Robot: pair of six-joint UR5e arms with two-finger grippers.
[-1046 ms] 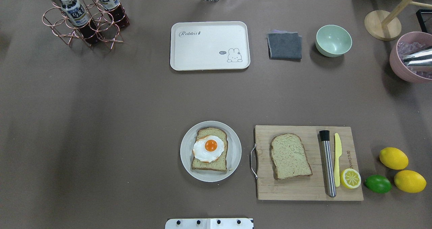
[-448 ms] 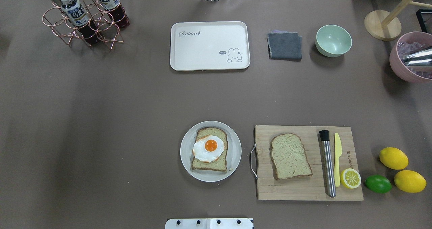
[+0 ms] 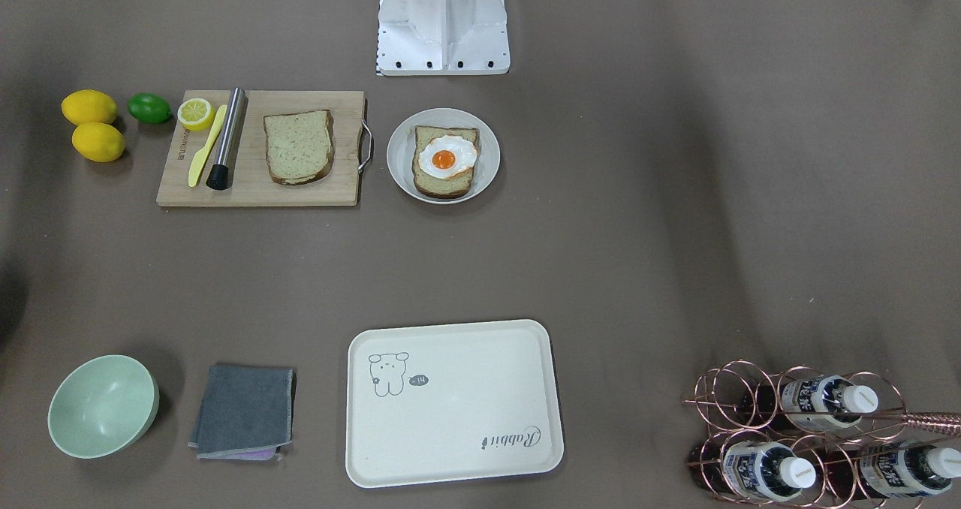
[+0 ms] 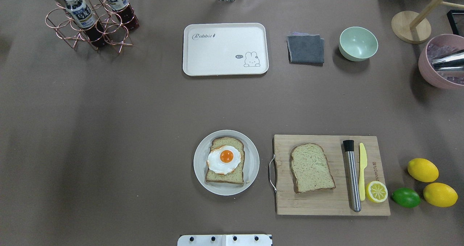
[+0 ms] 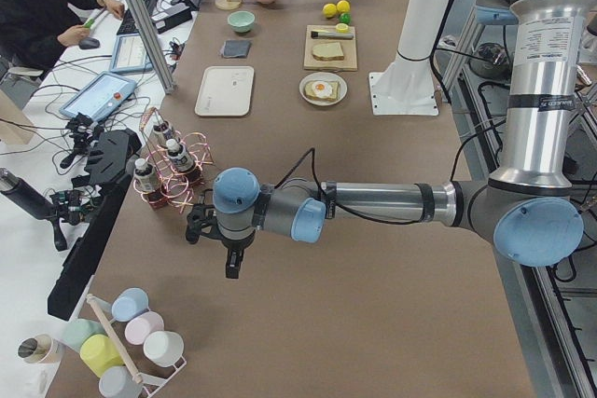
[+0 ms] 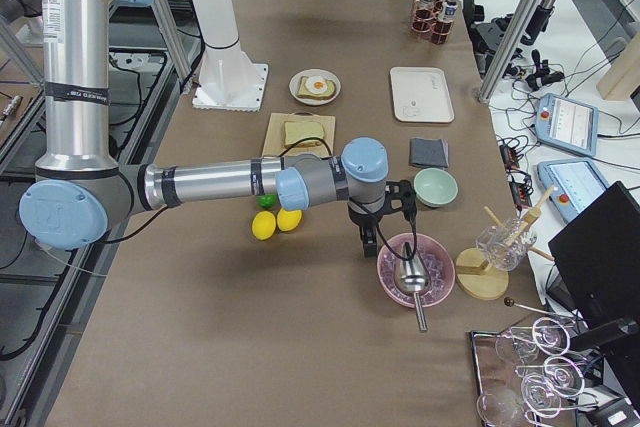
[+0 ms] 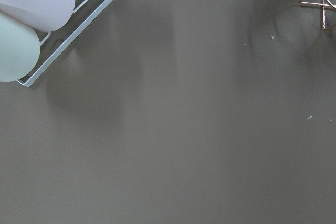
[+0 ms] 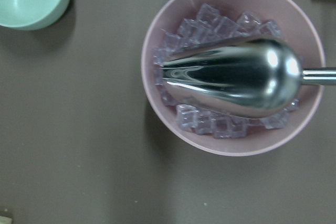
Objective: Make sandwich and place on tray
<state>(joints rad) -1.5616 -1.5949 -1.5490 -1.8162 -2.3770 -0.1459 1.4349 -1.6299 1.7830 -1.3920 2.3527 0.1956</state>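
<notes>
- Front-facing view: a round grey plate (image 3: 396,173) sits near the middle of the robot-side edge of the counter (image 3: 638,231). It carries the egg-topped slice (image 3: 444,160), bread with a fried egg on it. Just beside the plate, the loose slice (image 3: 299,147) lies flat on a wooden cutting board (image 3: 255,192). The cream tray (image 3: 450,434) lies bare near the operators' edge, well apart from both. No arm shows.
- Overhead view: the sandwich is open, the egg uncovered. No gripper reaches into frame.
- Left side view: the left gripper (image 5: 232,267) hangs pointing down over bare counter at the robot's-left end, near a copper bottle rack (image 5: 173,170). You cannot tell how far it is open. Nothing shows in it.
- Right side view: the right gripper (image 6: 368,243) hovers at the robot's-right end, just beside a pink bowl (image 6: 383,265) of ice with a metal scoop (image 6: 412,282). Its opening cannot be judged here either.
- Left wrist view: bare counter and a corner of a cup rack (image 7: 79,24). No fingers are in frame.
- Right wrist view: the pink bowl and scoop from above. No fingers are in frame.
- Step in hand, as a judgement: closing the sandwich has not begun. The right arm, on the board's side, looks the better placed of the two. It would need to travel to the loose slice, grip it by a crust edge and lay it squarely over the egg. Only then does the sandwich go to the tray.
</notes>
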